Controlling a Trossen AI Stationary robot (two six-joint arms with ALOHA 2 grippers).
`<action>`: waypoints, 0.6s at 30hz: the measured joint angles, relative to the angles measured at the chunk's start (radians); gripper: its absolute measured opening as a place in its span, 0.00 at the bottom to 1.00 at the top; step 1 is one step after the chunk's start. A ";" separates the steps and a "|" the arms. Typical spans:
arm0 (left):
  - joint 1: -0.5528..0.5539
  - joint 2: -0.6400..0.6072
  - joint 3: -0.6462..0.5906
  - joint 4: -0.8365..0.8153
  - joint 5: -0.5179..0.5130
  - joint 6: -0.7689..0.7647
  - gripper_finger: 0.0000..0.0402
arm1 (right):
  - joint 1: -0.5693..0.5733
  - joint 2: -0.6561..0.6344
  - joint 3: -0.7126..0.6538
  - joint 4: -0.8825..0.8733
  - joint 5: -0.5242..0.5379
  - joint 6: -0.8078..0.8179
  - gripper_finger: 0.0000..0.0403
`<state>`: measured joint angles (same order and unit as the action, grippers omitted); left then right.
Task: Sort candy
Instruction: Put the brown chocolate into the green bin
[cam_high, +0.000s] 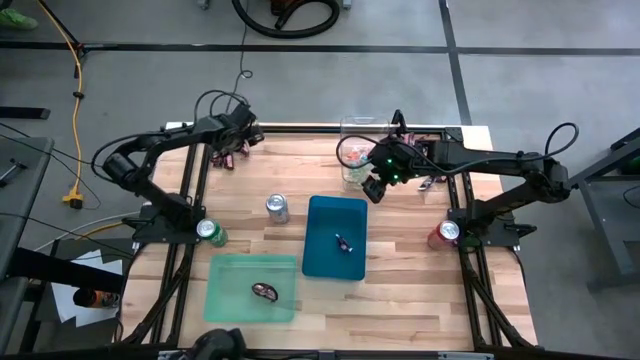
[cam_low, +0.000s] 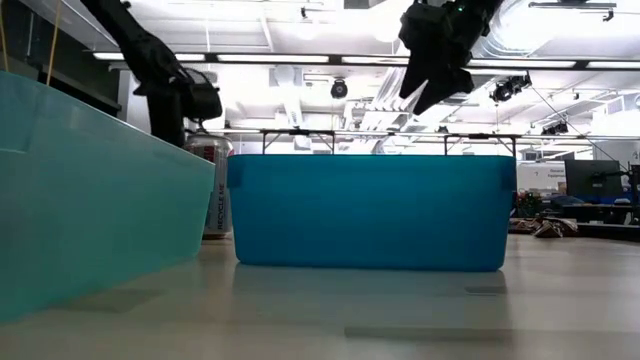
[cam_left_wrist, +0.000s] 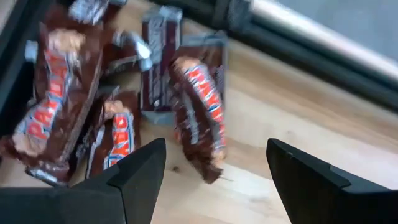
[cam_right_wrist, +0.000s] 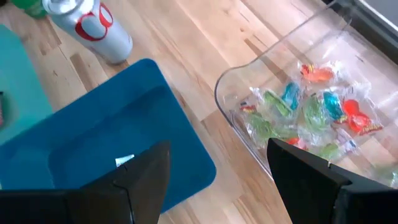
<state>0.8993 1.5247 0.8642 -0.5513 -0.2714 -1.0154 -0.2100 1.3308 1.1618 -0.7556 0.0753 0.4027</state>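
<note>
Left gripper (cam_left_wrist: 214, 180) had its jaws spread wide with nothing in them, hanging right over the pile of chocolate bars (cam_left_wrist: 112, 99) at the far left corner of the table (cam_high: 400, 300). One brown bar with red lettering (cam_left_wrist: 199, 115) lay just ahead of the gap between the fingers, tilted, not touched. The rest of the pile sat off to one side of it, overlapping each other.

Right gripper (cam_right_wrist: 217, 180) was wide open too and empty, up in the air by the near edge of the clear container (cam_right_wrist: 249, 74). The little red, green and blue wrapped sweets (cam_right_wrist: 311, 106) were inside that container, just past one finger. The blue bin (cam_high: 336, 237) was under the other finger, with one small wrapped piece (cam_high: 343, 241) in it. Further out, the green bin (cam_high: 250, 288) held a dark piece (cam_high: 264, 291), and a silver soda can (cam_high: 277, 208) stood just left of the blue bin.
</note>
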 joint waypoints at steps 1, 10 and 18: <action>0.000 0.014 0.000 0.002 0.000 -0.013 0.66 | 0.000 0.000 0.000 0.004 0.000 0.000 0.65; 0.027 0.124 0.000 0.037 0.053 -0.058 0.65 | 0.000 0.000 0.000 0.005 0.001 0.027 0.65; 0.021 0.128 0.008 0.025 0.058 -0.054 0.41 | 0.001 0.000 0.000 0.006 0.006 0.035 0.65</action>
<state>0.9199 1.6524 0.8718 -0.5260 -0.2135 -1.0695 -0.2089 1.3308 1.1618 -0.7498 0.0811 0.4374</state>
